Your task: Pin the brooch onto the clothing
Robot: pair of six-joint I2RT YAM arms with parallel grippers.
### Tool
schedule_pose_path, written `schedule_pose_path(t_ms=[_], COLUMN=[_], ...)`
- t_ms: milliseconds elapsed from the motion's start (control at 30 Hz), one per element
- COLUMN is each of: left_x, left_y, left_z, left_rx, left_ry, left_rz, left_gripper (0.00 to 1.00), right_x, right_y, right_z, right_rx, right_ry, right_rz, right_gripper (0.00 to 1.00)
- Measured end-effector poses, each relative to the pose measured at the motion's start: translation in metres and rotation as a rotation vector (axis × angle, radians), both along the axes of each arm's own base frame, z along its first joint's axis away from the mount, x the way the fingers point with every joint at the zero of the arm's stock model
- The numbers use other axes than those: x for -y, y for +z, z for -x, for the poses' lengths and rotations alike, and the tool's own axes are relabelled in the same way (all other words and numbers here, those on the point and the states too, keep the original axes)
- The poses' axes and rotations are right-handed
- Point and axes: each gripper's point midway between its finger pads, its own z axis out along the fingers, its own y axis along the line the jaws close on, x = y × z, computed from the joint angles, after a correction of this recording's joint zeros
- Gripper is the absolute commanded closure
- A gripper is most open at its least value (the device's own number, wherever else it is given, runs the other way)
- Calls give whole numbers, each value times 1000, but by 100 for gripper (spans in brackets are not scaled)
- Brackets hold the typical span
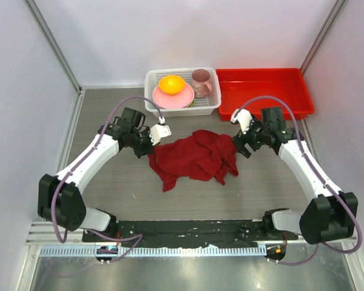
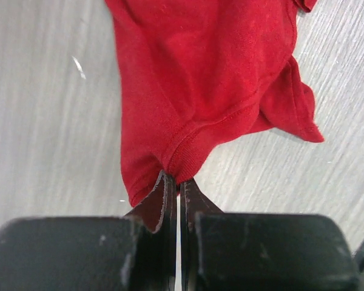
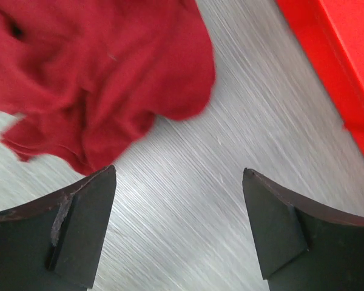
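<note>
The dark red T-shirt (image 1: 196,157) lies crumpled in a heap at the middle of the table. My left gripper (image 1: 150,148) is at the heap's left edge, shut on a ribbed hem of the shirt (image 2: 188,91); its fingers (image 2: 164,197) pinch the fabric at their tips. My right gripper (image 1: 240,145) is open and empty just right of the heap, over bare table. In the right wrist view the shirt (image 3: 91,79) lies beyond and left of the open fingers (image 3: 88,218). The brooch is not in view.
A red plastic tray (image 1: 291,106) stands at the back right and shows in the right wrist view (image 3: 340,60). A white basket (image 1: 155,106) at the back centre holds a pink plate, an orange bowl and a pink mug.
</note>
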Motion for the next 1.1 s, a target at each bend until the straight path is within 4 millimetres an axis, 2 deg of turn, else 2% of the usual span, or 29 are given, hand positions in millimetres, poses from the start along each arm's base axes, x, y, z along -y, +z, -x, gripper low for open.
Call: schedule_pose_path(t_ms=[100,233,300,400,533,600,633,667,767,833,933,1033,1100], left_x=[-1,-4,-5,-5,-4,-3,-3,-2,-1,-2,-4,-9,-13], left_y=[-21,-44,-50,-52,-52,-53,-54,-55,-56,-55,-55,-55,-54], left_z=[6,9,8,5,2,3,3,3,3,2,0,-3,-5], left_rx=[-114,-246,-288,-319,-347,-358,-363,-366,-369,-369,-371,-376,-381], left_ry=[54,129,160,196,227,233,235,236,237,243,260,279,296], left_rz=[-13,-18,-13,5,28,30,31,33,36,39,45,58,71], left_gripper=[100,100,100,100,100,100,100,100,100,100,100,100,100], right_x=[-43,-120,-143,-162,-181,-185,-186,-186,-178,-171,-159,-135,-103], right_y=[15,28,27,9,-34,-55,-61,-70,-90,-93,-77,-36,-2], right_z=[9,50,62,62,67,70,70,67,55,49,42,45,43], right_rx=[57,118,110,85,22,-17,-23,-31,-53,-47,4,77,145], right_ry=[113,368,451,503,560,575,576,570,508,458,408,364,311], right_rz=[-76,-166,-189,-160,-75,-26,-7,15,89,129,159,156,140], right_gripper=[14,15,15,14,12,22,30,60,99,99,99,99,99])
